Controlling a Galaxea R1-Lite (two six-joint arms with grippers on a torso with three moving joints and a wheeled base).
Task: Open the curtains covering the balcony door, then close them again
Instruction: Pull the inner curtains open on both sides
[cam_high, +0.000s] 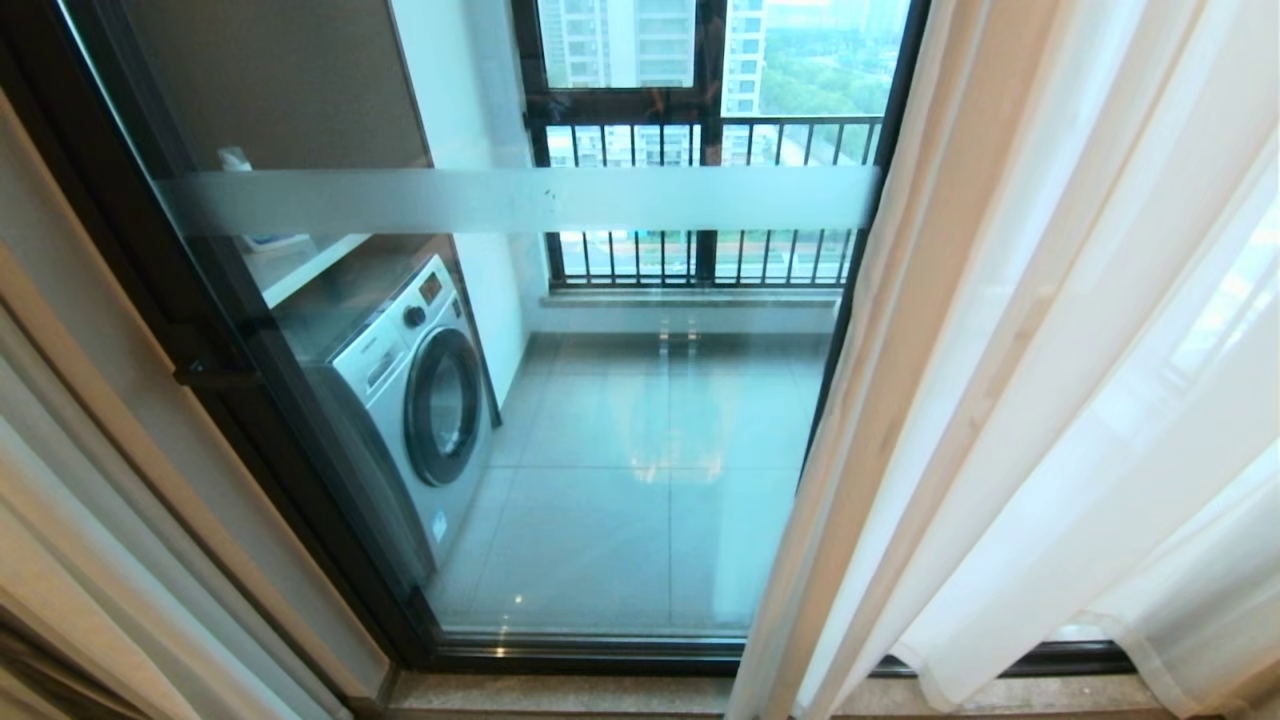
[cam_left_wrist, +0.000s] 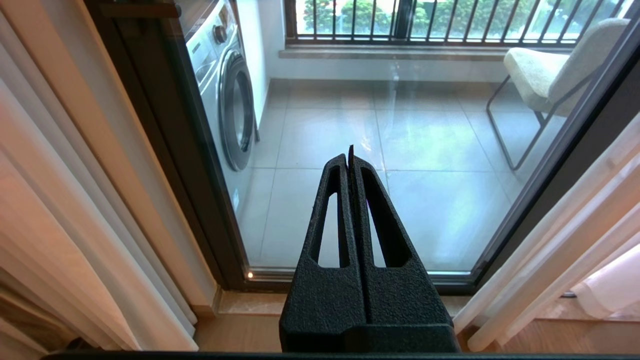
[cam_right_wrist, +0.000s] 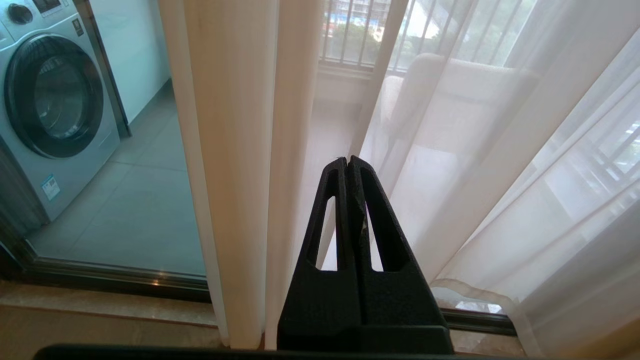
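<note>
The balcony door is a tall glass pane in a black frame with a frosted white stripe, and most of it is uncovered. Sheer white curtains hang in folds over its right side. More pale fabric is gathered at the left edge. Neither arm shows in the head view. My left gripper is shut and empty, pointing at the bare glass. My right gripper is shut and empty, just in front of the sheer curtain, close to its hemmed edge fold.
Behind the glass stand a washing machine at the left and a padded chair at the right, with a black-barred railing beyond. A stone sill runs under the door track, with wooden floor in front.
</note>
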